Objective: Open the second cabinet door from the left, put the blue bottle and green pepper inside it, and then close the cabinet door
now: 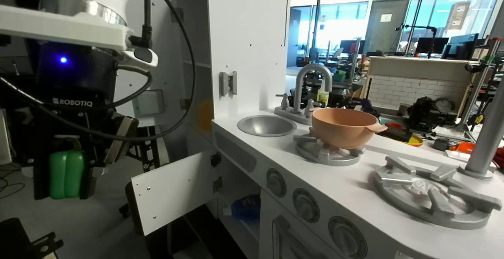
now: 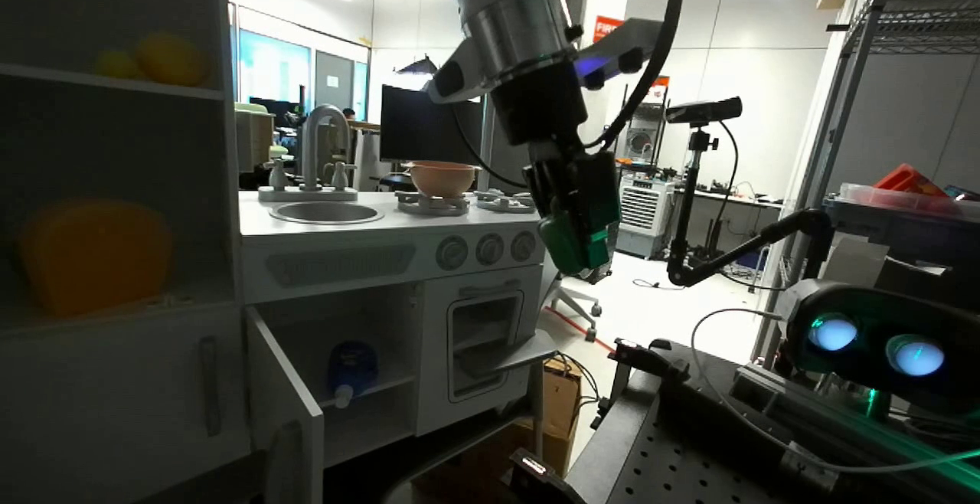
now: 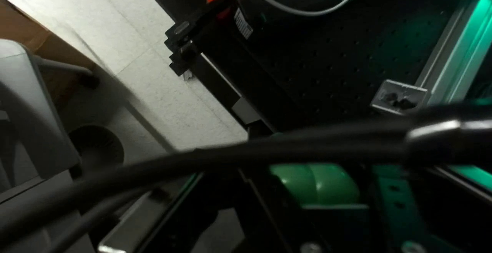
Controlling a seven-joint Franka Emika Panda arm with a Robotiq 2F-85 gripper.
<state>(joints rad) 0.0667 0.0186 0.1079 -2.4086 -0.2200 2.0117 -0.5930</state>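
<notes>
We've got the green pepper (image 1: 66, 175) pinched between the jaws, up in the air out past the front edge of the worktop (image 1: 271, 145) and well apart from it. In the wrist view we only catch part of it, since a fat black cable (image 3: 269, 149) cuts across in front. Next up is the cabinet door (image 1: 173, 190), second from the left, and yeah, it's standing wide open. Behind it, in an exterior view, we can see the blue bottle (image 2: 354, 366) already inside the cabinet (image 2: 390, 328), lying on the shelf (image 2: 390, 387) with its white cap (image 2: 344, 395) right at the shelf's front edge. Just under the worktop's front edge we count three dials (image 1: 306, 205) in a row. Up top, the sink (image 1: 267, 127) sits by the end of the worktop that meets the tall cabinet (image 1: 244, 26), with the grey tap (image 1: 298, 89) right behind it, toward the back edge. The tan bowl (image 1: 340, 131) is upright on a burner (image 1: 325, 156), between the sink and the second burner (image 1: 425, 188). Way off past the back edge we spot a few monitors (image 1: 432, 47).
</notes>
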